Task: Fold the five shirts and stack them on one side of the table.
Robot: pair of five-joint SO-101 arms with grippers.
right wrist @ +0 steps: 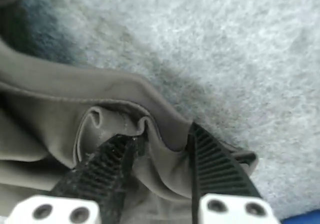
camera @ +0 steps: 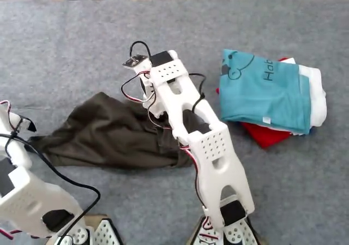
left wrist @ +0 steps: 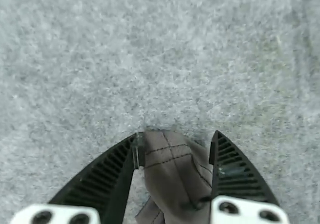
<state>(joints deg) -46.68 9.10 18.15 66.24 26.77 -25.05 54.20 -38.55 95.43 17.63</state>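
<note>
A dark olive shirt (camera: 109, 133) lies crumpled across the left middle of the grey table (camera: 71, 43). My left gripper (camera: 26, 127) is at the shirt's left end, part open around a stitched corner of the cloth (left wrist: 172, 169); the left wrist view has that gripper (left wrist: 176, 134) just above the felt. My right gripper (camera: 144, 88) sits at the shirt's far edge. In the right wrist view this gripper (right wrist: 162, 134) is part open around a raised fold of the olive fabric (right wrist: 75, 94). A stack of folded shirts lies at the right, with a teal one (camera: 262, 89) on top.
Under the teal shirt show a white shirt (camera: 317, 95) and a red one (camera: 264, 136). The right arm's white links (camera: 212, 147) stretch over the shirt's right end. Bare grey felt spreads across the far side and the front right.
</note>
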